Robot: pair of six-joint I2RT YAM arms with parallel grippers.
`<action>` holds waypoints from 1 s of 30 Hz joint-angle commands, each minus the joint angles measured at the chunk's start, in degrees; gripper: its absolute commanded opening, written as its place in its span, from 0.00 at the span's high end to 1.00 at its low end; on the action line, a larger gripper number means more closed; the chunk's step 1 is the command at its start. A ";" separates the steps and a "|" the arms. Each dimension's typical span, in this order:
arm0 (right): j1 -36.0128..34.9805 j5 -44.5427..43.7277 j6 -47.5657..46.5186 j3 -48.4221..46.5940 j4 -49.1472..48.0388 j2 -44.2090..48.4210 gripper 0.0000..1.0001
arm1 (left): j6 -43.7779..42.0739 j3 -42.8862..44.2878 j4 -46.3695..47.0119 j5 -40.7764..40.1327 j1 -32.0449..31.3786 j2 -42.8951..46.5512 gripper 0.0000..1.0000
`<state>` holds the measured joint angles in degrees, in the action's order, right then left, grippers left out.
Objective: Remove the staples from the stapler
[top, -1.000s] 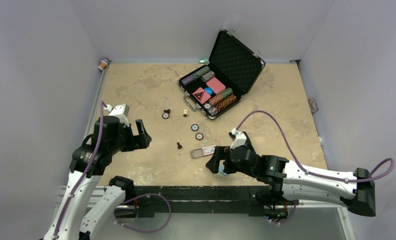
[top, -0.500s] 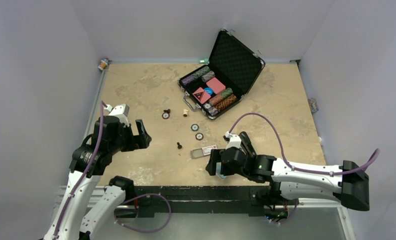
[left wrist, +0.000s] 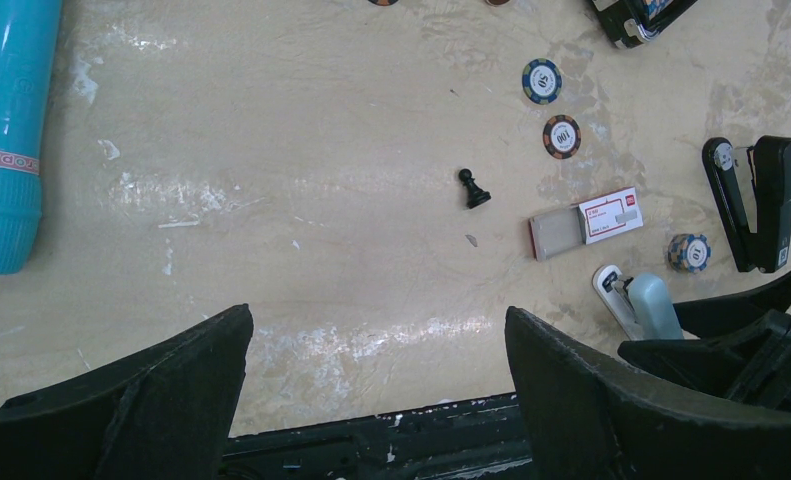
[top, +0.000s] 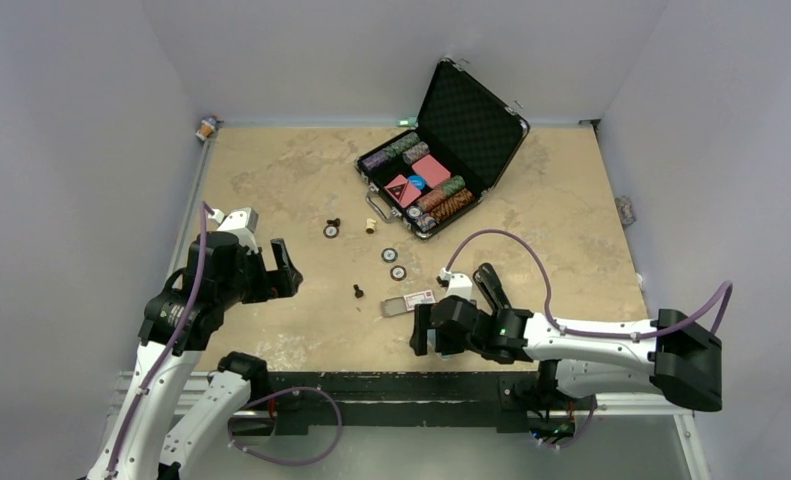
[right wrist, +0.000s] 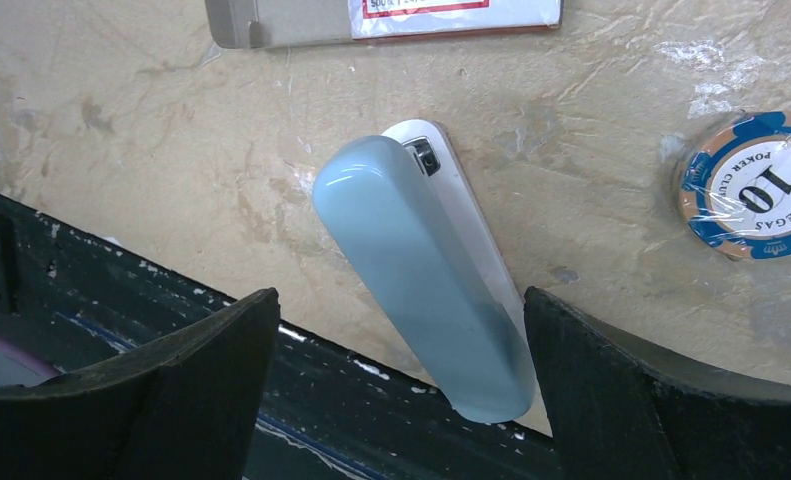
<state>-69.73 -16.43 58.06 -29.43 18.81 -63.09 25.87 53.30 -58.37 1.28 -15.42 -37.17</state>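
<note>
The black stapler point(left wrist: 761, 200) lies on the table at the right of the left wrist view, its two arms spread in a narrow V. No staples can be made out; a tiny grey sliver point(left wrist: 470, 240) lies by a pawn, too small to identify. My right gripper point(right wrist: 399, 295) point(top: 423, 330) is open at the table's near edge. Its fingers straddle the near end of a pale blue stapler without touching it. My left gripper point(left wrist: 376, 312) point(top: 283, 265) hangs open and empty over the left side of the table.
A half-slid small staple box point(left wrist: 586, 220) and a "10" poker chip point(right wrist: 756, 185) lie just beyond the blue stapler. Two more chips point(left wrist: 562, 136), a black pawn point(left wrist: 473, 190), a turquoise tube point(left wrist: 6, 130) and an open chip case point(top: 441, 170) are farther off. The black front rail point(right wrist: 121, 300) runs under the right gripper.
My right arm has come down, lowering its open gripper over the blue stapler. The left arm has stayed still.
</note>
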 commanded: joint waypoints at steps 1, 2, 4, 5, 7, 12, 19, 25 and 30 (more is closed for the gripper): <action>-0.20 -0.06 0.01 -1.68 -0.69 -0.65 0.06 | -1.18 1.75 1.04 0.43 0.39 0.17 0.00; -0.22 -0.04 0.22 -1.73 -0.50 -0.63 0.08 | -1.17 1.79 1.06 0.44 0.39 0.17 0.00; -0.24 0.30 0.30 -1.61 -0.37 -0.48 0.12 | -1.18 1.80 1.03 0.42 0.39 0.17 0.00; -0.31 0.58 0.30 -1.44 -0.42 -0.34 0.14 | -1.17 1.76 1.02 0.37 0.39 0.17 0.00; -0.25 1.35 0.34 -0.99 -0.62 -0.05 0.18 | -1.17 1.80 1.02 0.39 0.39 0.18 0.00; -0.31 2.58 1.66 0.42 -0.55 0.46 0.33 | -1.17 1.86 1.02 0.38 0.39 0.14 0.00; -0.80 2.87 3.52 1.65 -0.34 -1.56 0.33 | -1.17 1.89 1.02 0.30 0.39 0.08 0.00; -2.75 1.09 6.04 -1.33 4.00 -5.73 0.41 | -1.09 1.81 0.92 0.22 0.39 0.07 0.00; -5.70 -1.68 8.96 -4.90 7.46 -10.73 0.42 | -1.08 1.82 0.97 0.12 0.37 0.08 0.00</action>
<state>-73.45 -14.96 63.22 -31.24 21.89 -70.63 25.87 53.30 -58.37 1.26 -15.42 -37.17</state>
